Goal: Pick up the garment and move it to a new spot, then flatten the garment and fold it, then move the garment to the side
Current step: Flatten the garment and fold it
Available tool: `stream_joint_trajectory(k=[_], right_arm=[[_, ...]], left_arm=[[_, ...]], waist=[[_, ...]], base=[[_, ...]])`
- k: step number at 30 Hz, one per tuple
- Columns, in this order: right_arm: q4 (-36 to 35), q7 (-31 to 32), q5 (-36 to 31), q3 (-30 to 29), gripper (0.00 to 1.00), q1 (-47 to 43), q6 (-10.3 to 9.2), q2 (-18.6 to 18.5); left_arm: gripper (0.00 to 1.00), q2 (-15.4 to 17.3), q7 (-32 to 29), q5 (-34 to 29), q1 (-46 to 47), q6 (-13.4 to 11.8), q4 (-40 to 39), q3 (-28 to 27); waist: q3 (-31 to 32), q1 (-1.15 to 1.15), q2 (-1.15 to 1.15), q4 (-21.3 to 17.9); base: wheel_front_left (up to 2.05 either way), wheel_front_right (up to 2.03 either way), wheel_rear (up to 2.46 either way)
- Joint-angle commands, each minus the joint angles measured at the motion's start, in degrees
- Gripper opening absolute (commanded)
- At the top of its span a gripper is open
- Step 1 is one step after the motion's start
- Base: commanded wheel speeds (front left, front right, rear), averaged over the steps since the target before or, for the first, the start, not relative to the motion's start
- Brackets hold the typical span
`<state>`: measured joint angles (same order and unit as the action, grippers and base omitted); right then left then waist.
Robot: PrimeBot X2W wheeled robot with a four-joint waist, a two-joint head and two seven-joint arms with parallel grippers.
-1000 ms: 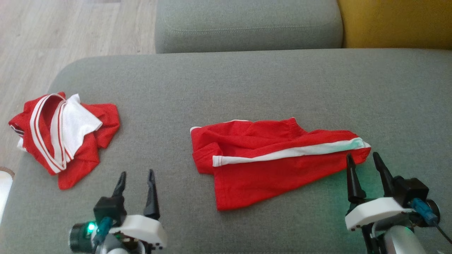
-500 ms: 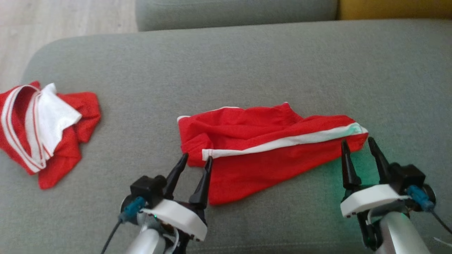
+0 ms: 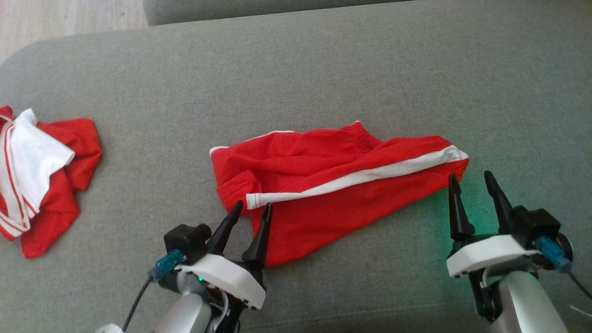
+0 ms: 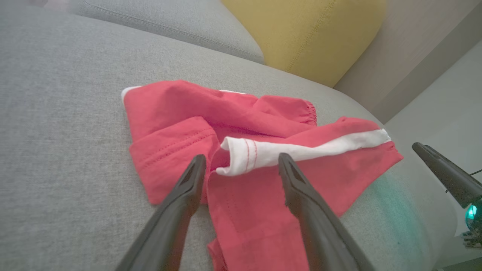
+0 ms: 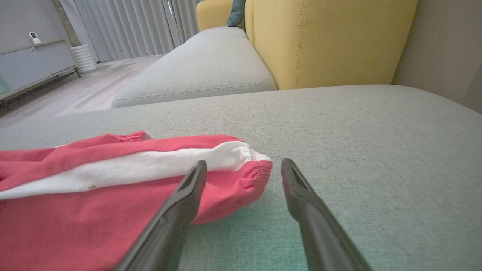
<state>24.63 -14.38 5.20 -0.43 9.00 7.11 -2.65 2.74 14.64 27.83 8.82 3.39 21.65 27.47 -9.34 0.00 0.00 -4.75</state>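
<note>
Shorts — left tool, right tool spread at ends

The red shorts (white-striped) run off the right wrist view's left edge.

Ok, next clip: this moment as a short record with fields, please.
surface: grey sofa
shorts: red, white stripe, rumpled, mid-cushion
heap: red-and-white garment, far left
left gripper: open, tips astride stripe's left end
right gripper: open, at shorts' right end, nothing held
</note>
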Motion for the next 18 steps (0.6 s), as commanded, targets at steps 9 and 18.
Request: stream_joint_trajectory(k=[9,18], right_arm=[[-2.01,-0.62,-0.32,1.32,1.00,3.15,0.37,-0.23],[-2.37,-0.62,-0.13,1.24,1.00,3.36,0.37,-0.23]], left_arm=[[1.00,0.14,0.36,2.37,3.36,1.46,-1.11,-1.12],[0.75,0.14,0.36,3.36,3.99,2.28,-0.72,-1.20]], waist=[[-0.50,0.00,0.00,-0.80],[-1.25,0.00,0.00,-1.35]], base=[[0.00,0.00,0.00],[0.00,0.00,0.00]])
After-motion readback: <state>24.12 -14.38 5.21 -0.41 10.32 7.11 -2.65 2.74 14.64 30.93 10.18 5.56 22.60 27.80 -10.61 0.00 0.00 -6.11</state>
